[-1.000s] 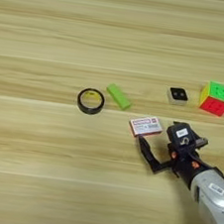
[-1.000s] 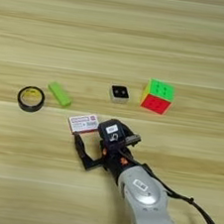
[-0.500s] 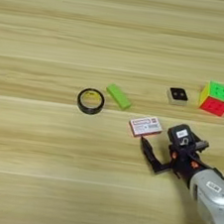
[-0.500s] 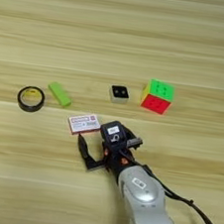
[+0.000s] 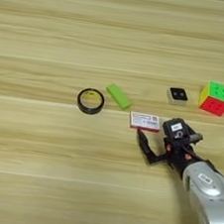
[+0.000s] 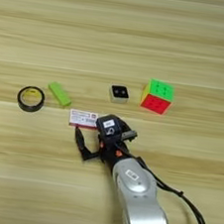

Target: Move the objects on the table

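Over the last second the right gripper (image 5: 152, 142) has nudged and turned the red-and-white card box (image 5: 144, 122) (near the desk's middle), one black finger just below it. Its claw stands open, empty; another push looks near. The other objects lie untouched.

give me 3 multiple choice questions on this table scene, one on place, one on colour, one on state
1. What lies just right of the tape ring?
A. cube
B. green bar
C. card box

2. Which colour is the cube's top face?
A. green
B. blue
C. white

3. What is the gripper holding?
A. card box
B. black block
C. nothing

Answers:
1 B, the green bar sits beside the ring.
2 A, green shows on top, red in front.
3 C, one finger's tip is just below the card box; nothing sits between the fingers.
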